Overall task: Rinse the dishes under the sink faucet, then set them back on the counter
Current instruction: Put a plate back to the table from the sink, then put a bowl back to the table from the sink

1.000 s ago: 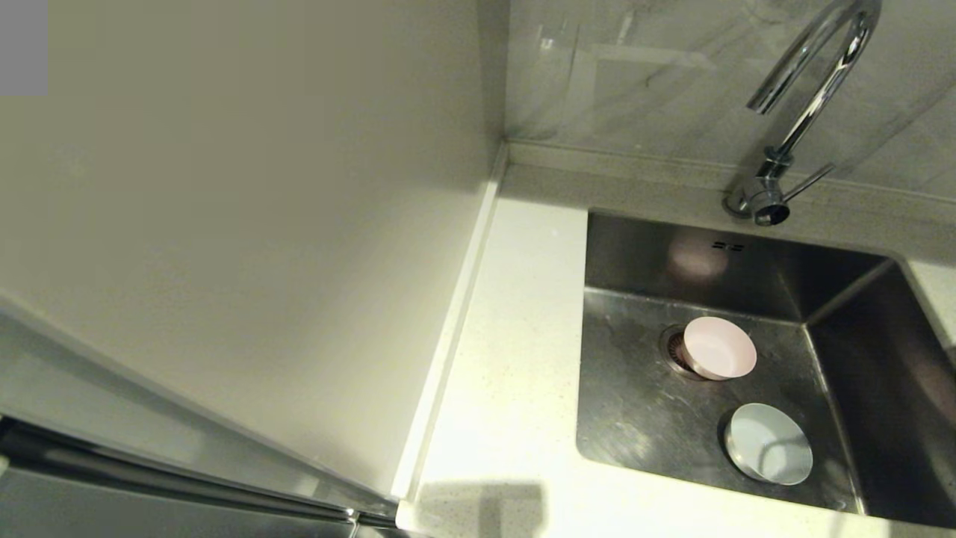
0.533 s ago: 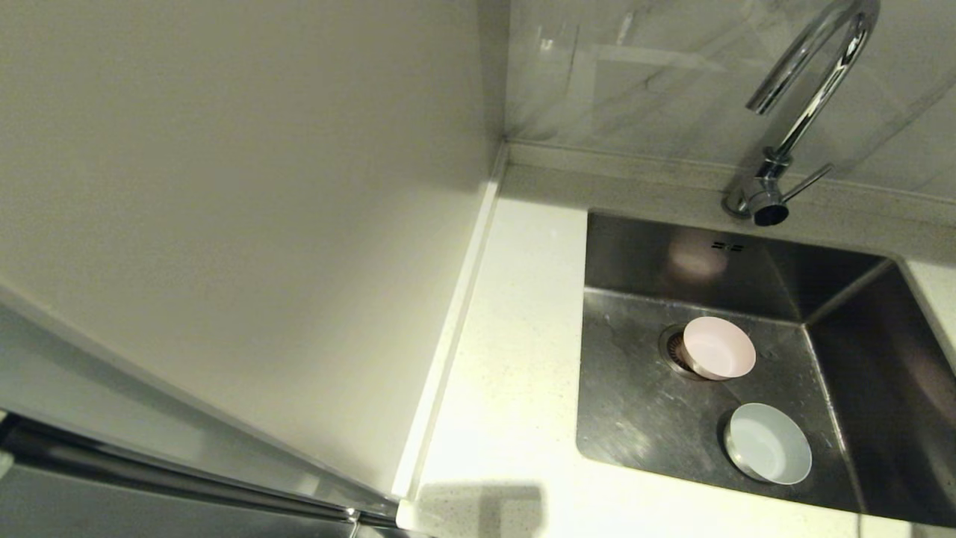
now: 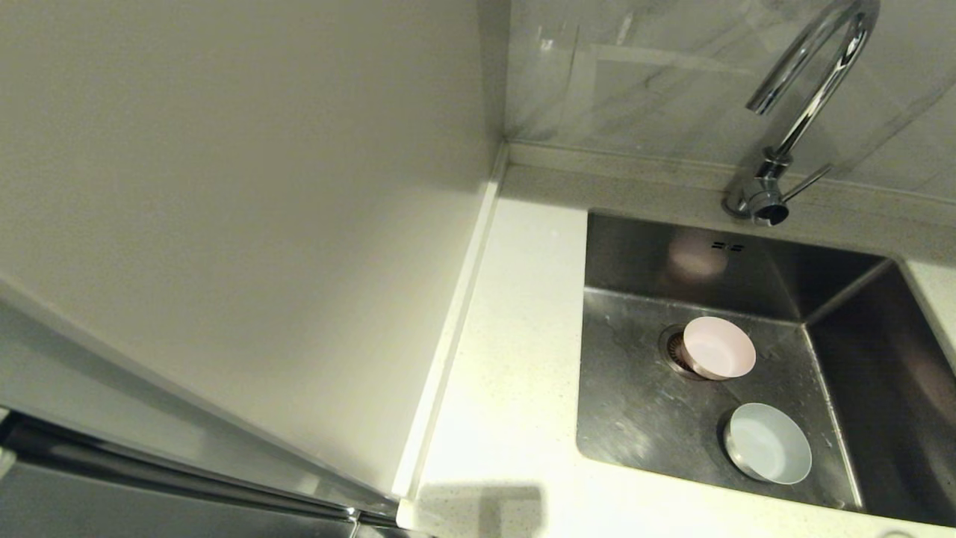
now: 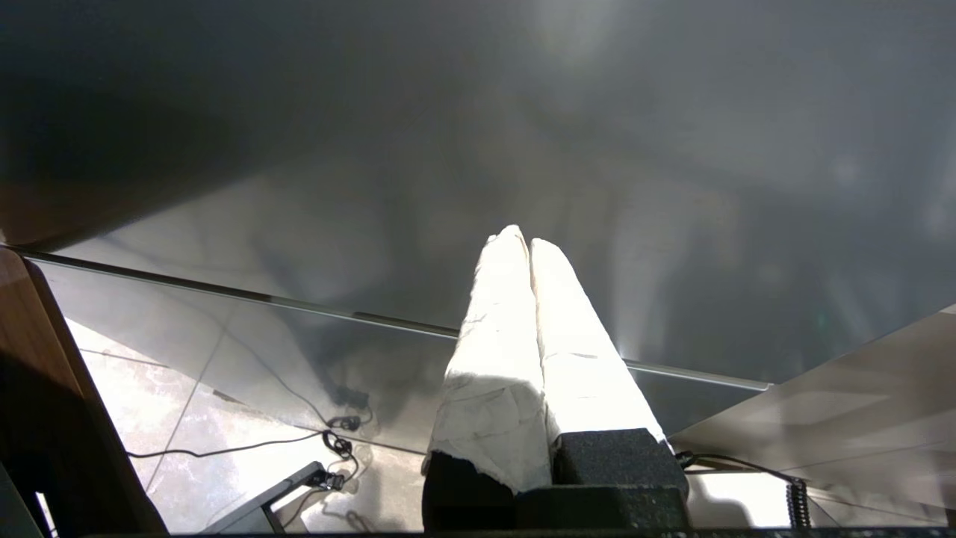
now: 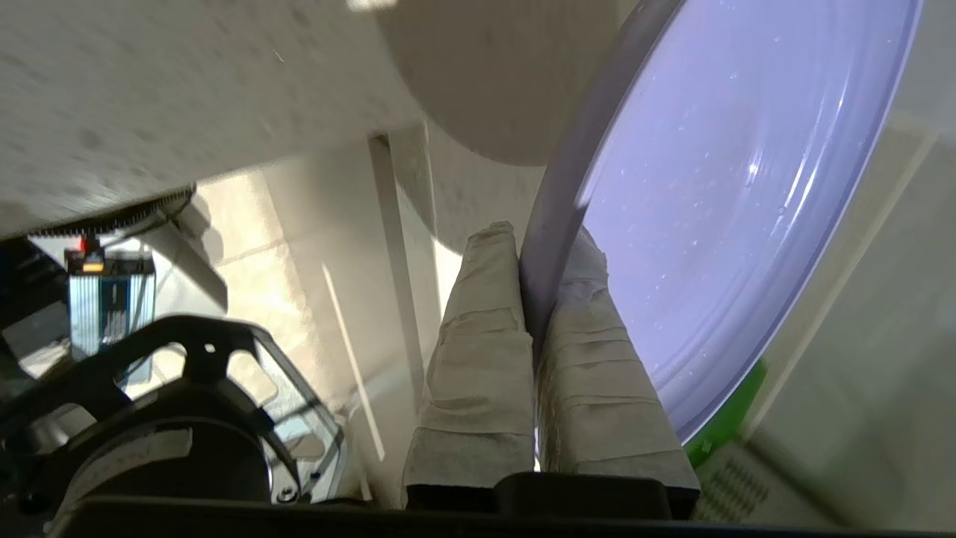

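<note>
Legible markings: none. No text, label, brand, number or sign can be read on the pink bowl (image 3: 718, 348), the blue-white bowl (image 3: 769, 443), the lilac plate (image 5: 739, 194), the sink (image 3: 642, 403), the faucet (image 3: 803, 104) or the bench (image 3: 515, 359). A small device with a red light (image 5: 91, 258) in the right wrist view carries no readable characters.

- The tabletop (image 3: 515, 359), white and finely speckled, is being seen running along the sink's (image 3: 642, 418) left side.
- The pink bowl (image 3: 718, 348) is being carried by the sink floor, partly over the drain (image 3: 674, 350).
- The blue-white bowl (image 3: 768, 443) is resting nearer the front.
</note>
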